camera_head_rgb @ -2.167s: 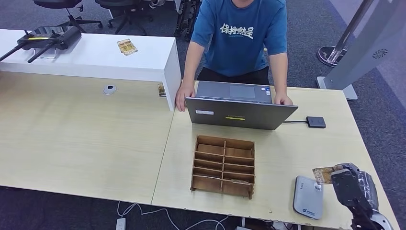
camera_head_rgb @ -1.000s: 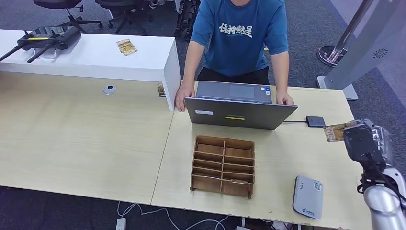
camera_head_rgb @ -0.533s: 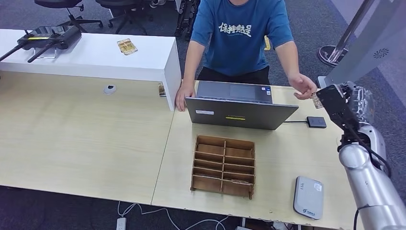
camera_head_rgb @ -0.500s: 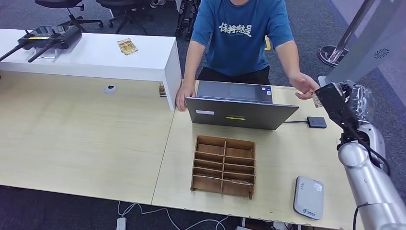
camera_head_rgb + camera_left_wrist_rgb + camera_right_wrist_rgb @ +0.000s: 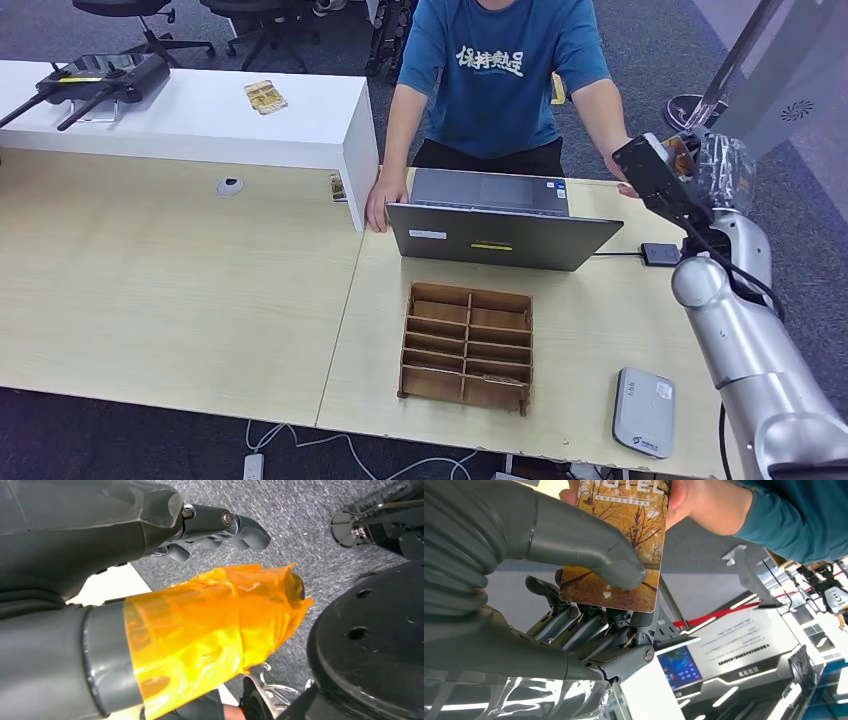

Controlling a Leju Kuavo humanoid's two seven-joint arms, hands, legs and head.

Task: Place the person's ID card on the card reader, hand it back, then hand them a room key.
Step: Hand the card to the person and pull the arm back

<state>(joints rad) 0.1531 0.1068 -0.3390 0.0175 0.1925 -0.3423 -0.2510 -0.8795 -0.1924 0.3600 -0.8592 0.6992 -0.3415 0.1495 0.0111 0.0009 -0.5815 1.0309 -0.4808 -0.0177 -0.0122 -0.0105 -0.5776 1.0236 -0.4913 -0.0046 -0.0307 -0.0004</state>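
My right hand (image 5: 662, 178) is raised over the table's far right corner and pinches the ID card (image 5: 681, 150). In the right wrist view the ID card (image 5: 620, 540) shows an autumn-tree picture, held between my thumb (image 5: 589, 550) and the fingers behind it. The person's hand (image 5: 681, 497) touches the card's far end. In the head view that person's hand (image 5: 622, 184) is next to my hand. The grey card reader (image 5: 643, 410) lies bare at the table's near right edge. My left hand (image 5: 220, 525) hangs over the carpet and holds nothing; its thumb is wrapped in orange tape.
A person in a blue shirt (image 5: 500, 70) stands behind an open laptop (image 5: 500, 230). A wooden compartment box (image 5: 467, 346) sits mid-table. A small black device (image 5: 660, 253) lies on a cable. On the white counter (image 5: 200, 120) lies another card (image 5: 265, 97).
My right hand lifted the card off the reader, swung it up and away to the far right corner. The person raised a hand from the laptop to meet it.
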